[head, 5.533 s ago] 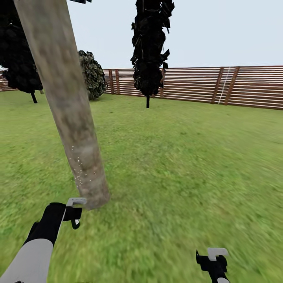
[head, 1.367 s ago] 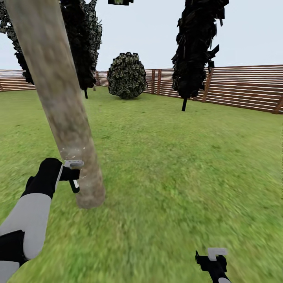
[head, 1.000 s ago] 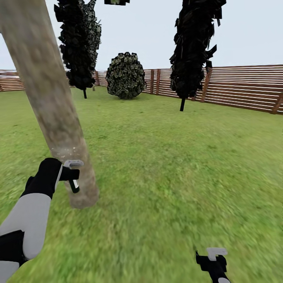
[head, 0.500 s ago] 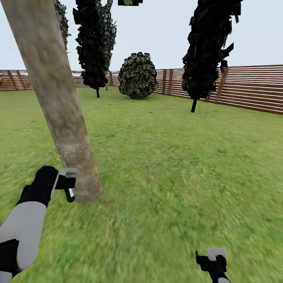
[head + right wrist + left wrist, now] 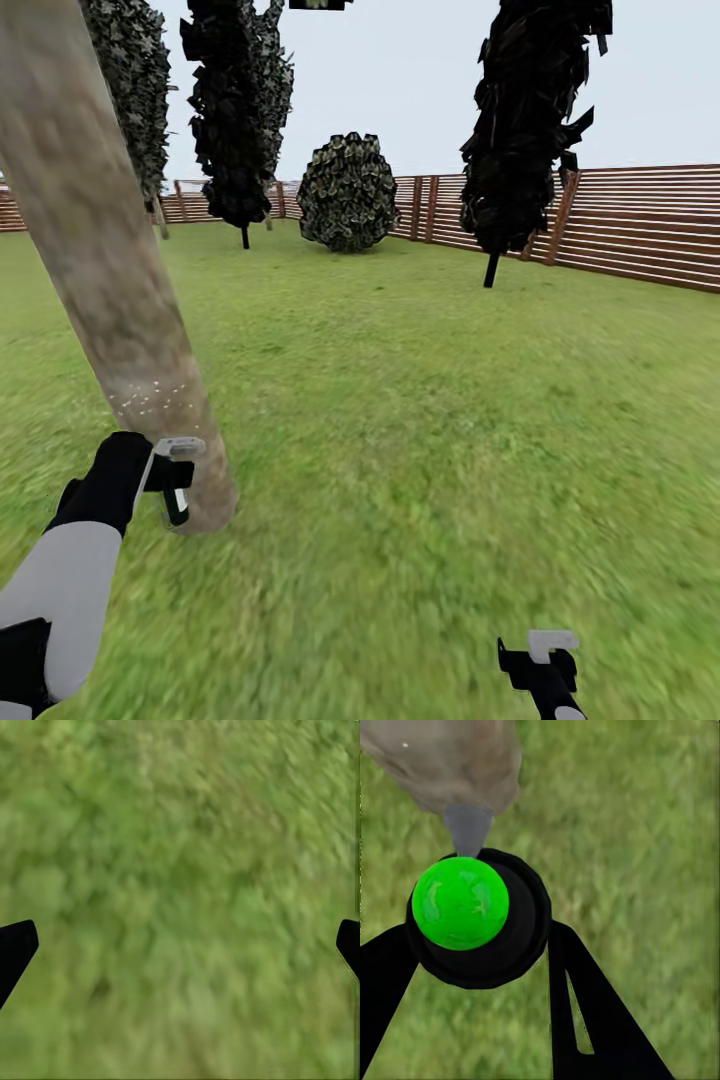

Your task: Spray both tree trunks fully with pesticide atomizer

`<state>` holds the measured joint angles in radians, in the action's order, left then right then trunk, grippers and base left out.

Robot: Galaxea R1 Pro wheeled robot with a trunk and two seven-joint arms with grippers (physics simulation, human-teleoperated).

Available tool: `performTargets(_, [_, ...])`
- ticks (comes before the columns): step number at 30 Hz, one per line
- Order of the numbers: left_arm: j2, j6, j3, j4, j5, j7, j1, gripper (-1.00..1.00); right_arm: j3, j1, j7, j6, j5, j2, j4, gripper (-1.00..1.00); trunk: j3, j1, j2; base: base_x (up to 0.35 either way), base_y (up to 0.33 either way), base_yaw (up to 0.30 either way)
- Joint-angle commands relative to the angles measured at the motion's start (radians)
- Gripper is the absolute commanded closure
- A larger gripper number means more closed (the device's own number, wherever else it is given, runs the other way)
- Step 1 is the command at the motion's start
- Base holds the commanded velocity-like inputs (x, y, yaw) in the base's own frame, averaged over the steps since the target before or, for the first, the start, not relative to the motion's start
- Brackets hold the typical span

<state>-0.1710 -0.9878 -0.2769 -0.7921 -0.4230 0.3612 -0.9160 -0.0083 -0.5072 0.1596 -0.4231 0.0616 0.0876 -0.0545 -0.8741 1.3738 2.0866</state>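
The left tool (image 5: pixel 172 478) still clamps the atomizer (image 5: pixel 472 915), nozzle aimed at the trunk (image 5: pixel 120 300) just beside it. Since a second ago, the speckled spray band sits at about the same height on the trunk, so coverage is likely not yet working toward its base. The right tool (image 5: pixel 540 665) hangs wide over the lawn (image 5: pixel 450 400), well apart from the trunk.

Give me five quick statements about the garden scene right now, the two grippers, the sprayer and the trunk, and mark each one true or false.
1. The left gripper holds the pesticide atomizer between its fingers. True.
2. The atomizer's grey nozzle points at the tree trunk. True.
3. The right gripper is shut on a second sprayer. False: its fingers are spread with nothing but lawn between them.
4. Pale speckles show on the lower trunk above the left gripper. True.
5. A brick wall borders the lawn. False: it is a brown slatted wooden fence.
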Motion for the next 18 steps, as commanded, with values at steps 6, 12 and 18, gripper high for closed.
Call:
performTargets(6, [-0.069,-0.001,-0.004,-0.003,-0.005,0.005,0.077,1.0,-0.001,-0.001,0.005,-0.002,0.007,0.0,0.001,-1.0,-0.001,0.0,0.0,0.061,-0.22,0.227])
performTargets(12, [-0.03,0.0,-0.009,-0.006,-0.006,0.004,0.079,1.0,-0.001,-0.001,0.005,-0.002,0.007,0.0,0.001,-1.0,-0.001,0.0,0.0,0.04,-0.031,0.125])
performTargets(18, [-0.023,0.0,-0.003,-0.018,-0.006,-0.001,0.078,1.0,-0.001,-0.001,0.005,-0.002,0.007,0.001,0.001,-1.0,-0.001,0.0,0.0,0.03,-0.004,0.001])
